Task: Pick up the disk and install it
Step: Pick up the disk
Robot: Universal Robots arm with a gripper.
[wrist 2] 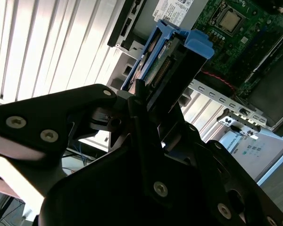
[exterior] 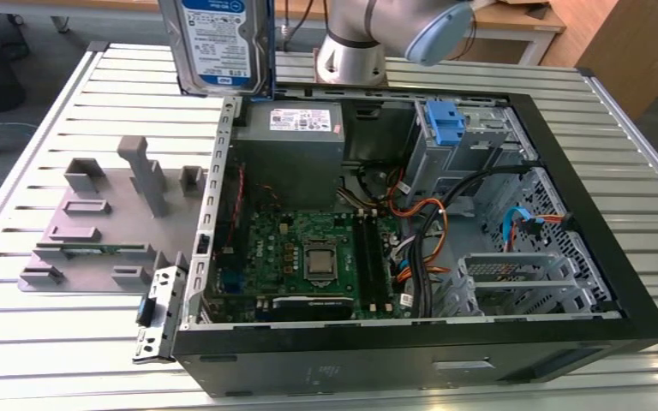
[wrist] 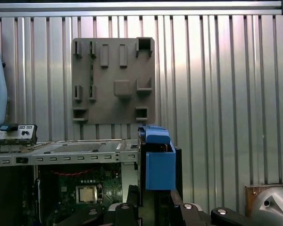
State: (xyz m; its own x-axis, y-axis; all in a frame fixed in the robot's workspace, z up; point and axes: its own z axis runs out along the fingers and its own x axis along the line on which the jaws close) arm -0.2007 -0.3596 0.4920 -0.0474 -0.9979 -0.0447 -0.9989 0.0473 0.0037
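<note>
Above table (exterior: 78, 111) by open PC case (exterior: 603, 257): arm (exterior: 421, 26) raised high, gripper (wrist 2: 145, 101) clamped on upright disk (exterior: 220, 43).

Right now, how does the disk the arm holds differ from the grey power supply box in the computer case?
The disk is held upright in the gripper, above the table; the power supply box sits inside the computer case. The disk has a blue frame; the box has none. The disk's label is white and blue; the box's is mostly white. Both are labelled metal boxes.
</note>
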